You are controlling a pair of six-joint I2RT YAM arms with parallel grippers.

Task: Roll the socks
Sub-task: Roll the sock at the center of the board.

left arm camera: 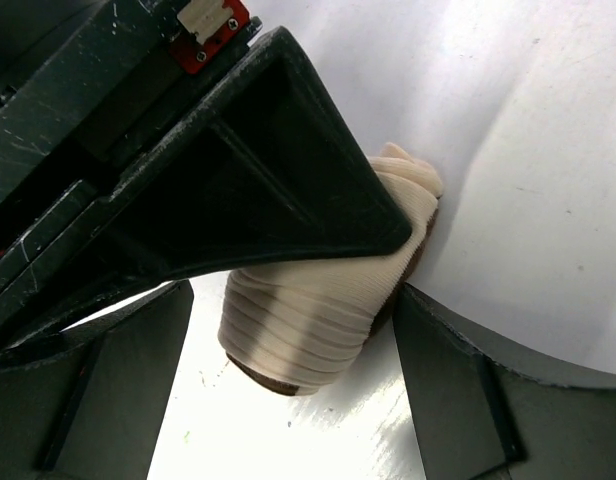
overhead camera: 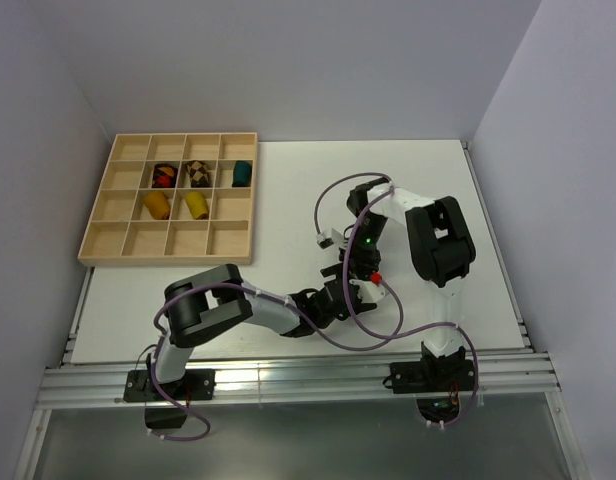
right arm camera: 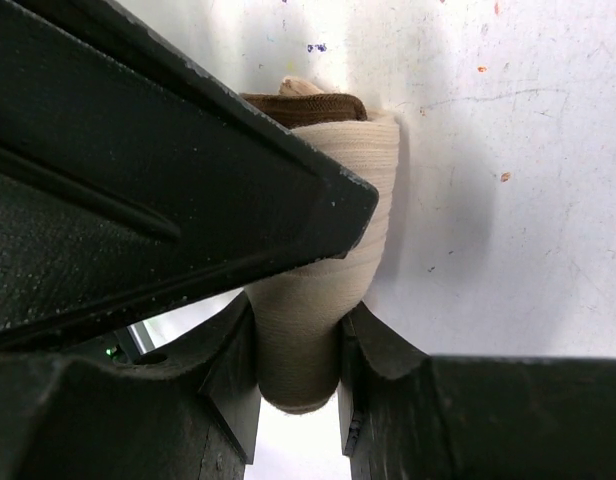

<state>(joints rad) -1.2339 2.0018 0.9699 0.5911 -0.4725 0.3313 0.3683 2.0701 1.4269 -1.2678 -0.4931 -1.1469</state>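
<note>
- A pale wooden tray [overhead camera: 98,246] of square compartments lay at the far left of the flat white table [overhead camera: 288,200].
- Its second row (counted from the far edge) held a red-and-dark fabric bundle [overhead camera: 165,176], a brown-checkered fabric bundle [overhead camera: 197,174] and a teal fabric bundle [overhead camera: 242,173].

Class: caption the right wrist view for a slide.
Right gripper pinches a rolled cream fabric sock with brown band; white table behind.

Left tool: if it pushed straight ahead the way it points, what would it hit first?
The left tool would likely meet the rolled cream sock, pinched by the right tool; depth is unclear.
</note>
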